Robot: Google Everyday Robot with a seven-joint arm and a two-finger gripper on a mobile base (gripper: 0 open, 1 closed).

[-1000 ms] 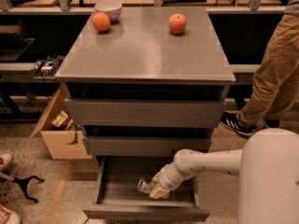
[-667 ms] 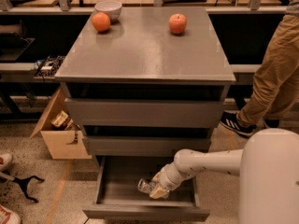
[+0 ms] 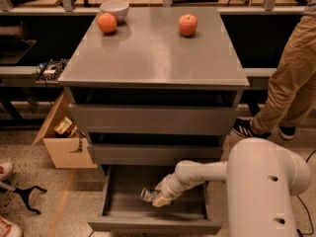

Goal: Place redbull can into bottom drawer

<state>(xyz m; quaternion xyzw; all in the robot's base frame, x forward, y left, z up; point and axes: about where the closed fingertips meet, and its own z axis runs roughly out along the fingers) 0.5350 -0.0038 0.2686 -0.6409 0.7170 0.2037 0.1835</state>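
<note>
The bottom drawer (image 3: pixel 114 216) of the grey cabinet is pulled open. My white arm reaches down into it from the right. My gripper (image 3: pixel 157 198) is low inside the drawer, over its floor. The redbull can (image 3: pixel 147 195), small and silvery, is at the gripper's fingers, sticking out to the left. It lies close to the drawer floor.
On the cabinet top (image 3: pixel 148 53) sit an orange fruit (image 3: pixel 106 22), a red apple (image 3: pixel 187 24) and a white bowl (image 3: pixel 114 9). The two upper drawers are shut. A cardboard box (image 3: pixel 64 139) stands at the left. A person's legs (image 3: pixel 291 83) stand at the right.
</note>
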